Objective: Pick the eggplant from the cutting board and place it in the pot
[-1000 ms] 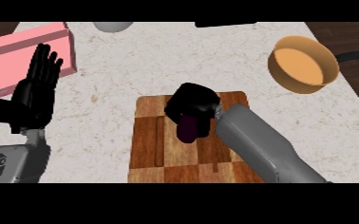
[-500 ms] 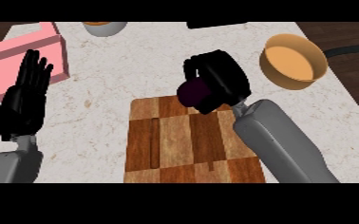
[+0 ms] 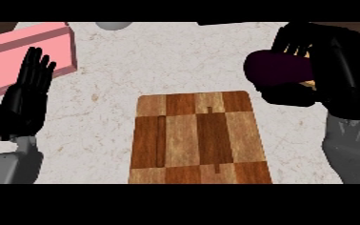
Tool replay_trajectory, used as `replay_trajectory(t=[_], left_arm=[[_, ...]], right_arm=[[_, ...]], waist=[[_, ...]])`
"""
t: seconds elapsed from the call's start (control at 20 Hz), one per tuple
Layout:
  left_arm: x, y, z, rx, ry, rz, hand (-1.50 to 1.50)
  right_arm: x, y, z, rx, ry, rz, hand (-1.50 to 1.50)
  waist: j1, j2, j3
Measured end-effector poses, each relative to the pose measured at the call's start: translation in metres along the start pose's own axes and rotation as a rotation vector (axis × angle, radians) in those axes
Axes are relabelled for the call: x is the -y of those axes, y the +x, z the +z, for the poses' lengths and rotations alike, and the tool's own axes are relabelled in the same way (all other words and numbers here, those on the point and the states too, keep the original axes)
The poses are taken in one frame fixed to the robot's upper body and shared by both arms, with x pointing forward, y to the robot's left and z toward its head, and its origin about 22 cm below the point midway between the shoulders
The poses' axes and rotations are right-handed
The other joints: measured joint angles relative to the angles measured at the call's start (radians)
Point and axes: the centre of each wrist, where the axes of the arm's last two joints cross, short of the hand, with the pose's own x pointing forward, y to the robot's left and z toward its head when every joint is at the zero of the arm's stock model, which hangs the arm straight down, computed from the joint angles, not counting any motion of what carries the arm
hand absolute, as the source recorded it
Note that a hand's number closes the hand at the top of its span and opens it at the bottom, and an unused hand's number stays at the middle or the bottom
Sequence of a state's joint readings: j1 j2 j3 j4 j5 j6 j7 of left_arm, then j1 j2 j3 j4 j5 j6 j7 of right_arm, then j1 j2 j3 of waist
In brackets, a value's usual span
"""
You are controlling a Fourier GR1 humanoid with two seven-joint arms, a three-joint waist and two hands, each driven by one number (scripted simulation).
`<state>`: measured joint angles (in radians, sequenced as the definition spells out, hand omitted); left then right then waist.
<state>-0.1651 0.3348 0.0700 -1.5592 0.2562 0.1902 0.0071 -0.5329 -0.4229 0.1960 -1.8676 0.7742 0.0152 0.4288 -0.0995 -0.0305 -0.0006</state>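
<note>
1. Eggplant, dark purple, sits in the right hand, whose fingers curl round it at the far right, off the cutting board.
2. Pot barely shows as a tan sliver behind that hand.
3. Left hand rests at the left edge, fingers straight and upright, beside a pink box.

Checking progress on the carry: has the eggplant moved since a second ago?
Yes. The eggplant has left the cutting board; it is now up and to the right of the board's far right corner, held in the right hand.
</note>
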Motion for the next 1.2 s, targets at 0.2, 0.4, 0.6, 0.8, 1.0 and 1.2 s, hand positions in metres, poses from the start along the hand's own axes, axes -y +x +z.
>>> replay_trajectory(t=[0.2,0.4,0.6,0.8,1.0,1.2], left_arm=[[0.009,0.003,-0.007,0.015,-0.031,0.012,0.00],[0.021,0.007,-0.016,0.022,-0.059,0.026,0.00],[0.032,0.007,-0.014,0.030,-0.081,0.028,0.00],[0.036,0.015,-0.018,0.025,-0.093,0.031,0.00],[0.042,0.009,-0.019,0.033,-0.104,0.030,0.00],[0.040,0.013,-0.023,0.036,-0.105,0.030,0.00]], right_arm=[[0.050,-0.032,0.014,-0.098,-0.019,0.059,1.50],[0.080,-0.077,0.023,-0.170,-0.010,0.108,1.50],[0.098,-0.123,0.019,-0.221,-0.023,0.113,1.50],[0.105,-0.172,0.024,-0.244,-0.032,0.102,1.50],[0.101,-0.208,0.017,-0.242,-0.020,0.090,1.50],[0.096,-0.239,0.012,-0.241,-0.011,0.101,1.50]], waist=[[0.037,0.015,0.001],[0.064,0.024,0.001],[0.086,0.029,0.001],[0.096,0.031,0.001],[0.106,0.033,0.001],[0.110,0.034,0.001]])
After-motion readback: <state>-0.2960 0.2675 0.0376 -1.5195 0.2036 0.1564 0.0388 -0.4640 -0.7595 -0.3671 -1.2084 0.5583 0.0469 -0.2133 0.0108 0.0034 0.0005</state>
